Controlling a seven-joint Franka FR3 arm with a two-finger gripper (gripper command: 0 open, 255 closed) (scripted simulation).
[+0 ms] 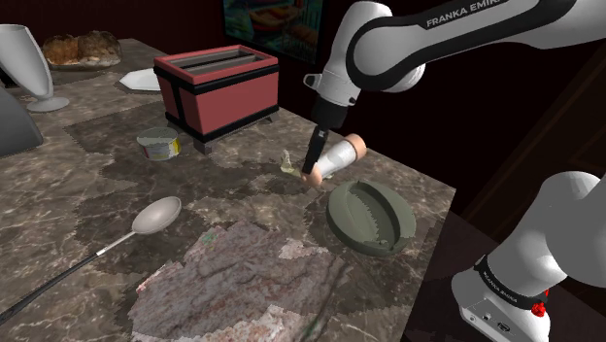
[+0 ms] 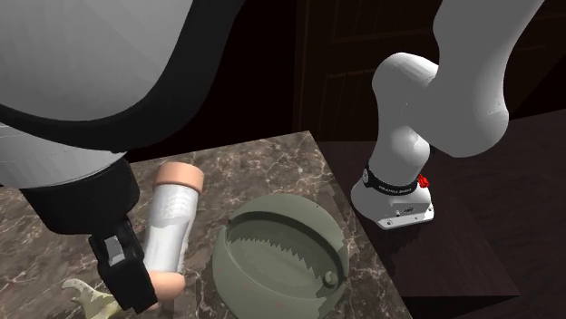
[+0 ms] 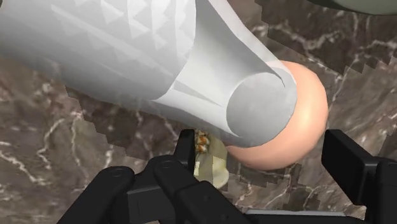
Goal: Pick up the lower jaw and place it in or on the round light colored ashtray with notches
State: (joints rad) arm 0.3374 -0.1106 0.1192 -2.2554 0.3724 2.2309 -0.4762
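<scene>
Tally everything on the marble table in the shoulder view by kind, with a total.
Toaster: 1
Spoon: 1
Ashtray: 1
Lower jaw: 1
Peach-ended cylinder: 1
Can: 1
Plate: 1
Goblet: 1
Dish of bread: 1
Grey thing cut off at edge: 1
Pinkish-grey slab: 1
Total: 11

Dim, flat light throughout, with soft shadows on the countertop (image 1: 87, 209) and murky surroundings

Shoulder view, 1 o'clock: white capitals "FRANKA EMIK" on the dark stripe of the arm (image 1: 466, 15) (last letter cut by the frame edge). Black band (image 1: 507, 290) round the arm's foot, 5 o'clock, carries small white lettering, not legible. Second exterior view, 3 o'clock: that band (image 2: 395, 188) again, lettering likewise unreadable; no other text readable.
</scene>
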